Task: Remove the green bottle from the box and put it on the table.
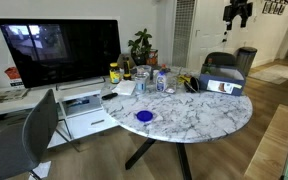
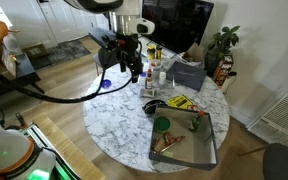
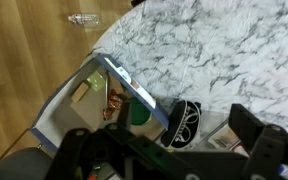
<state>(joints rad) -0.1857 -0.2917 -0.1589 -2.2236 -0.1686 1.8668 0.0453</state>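
The dark grey box (image 2: 206, 152) lies open near the table's edge and shows its bright picture in an exterior view (image 1: 222, 85). A small green bottle (image 2: 196, 119) stands inside it, next to a round green thing (image 2: 162, 125) and a brown item. The marble table (image 2: 119, 125) also shows in the other views (image 1: 184, 115) (image 3: 214, 40). My gripper (image 2: 134, 70) hangs open and empty high above the table, apart from the box. In the wrist view my gripper (image 3: 169, 150) has its fingers wide apart, with the box (image 3: 119, 78) at lower left.
A black pouch (image 3: 184, 122) and a yellow leaflet (image 2: 179, 102) lie beside the box. Clear bottles (image 2: 152, 78), a yellow jar (image 1: 114, 72) and a blue lid (image 1: 144, 116) stand on the table. A TV (image 1: 59, 45), a plant (image 2: 222, 45) and chairs surround it.
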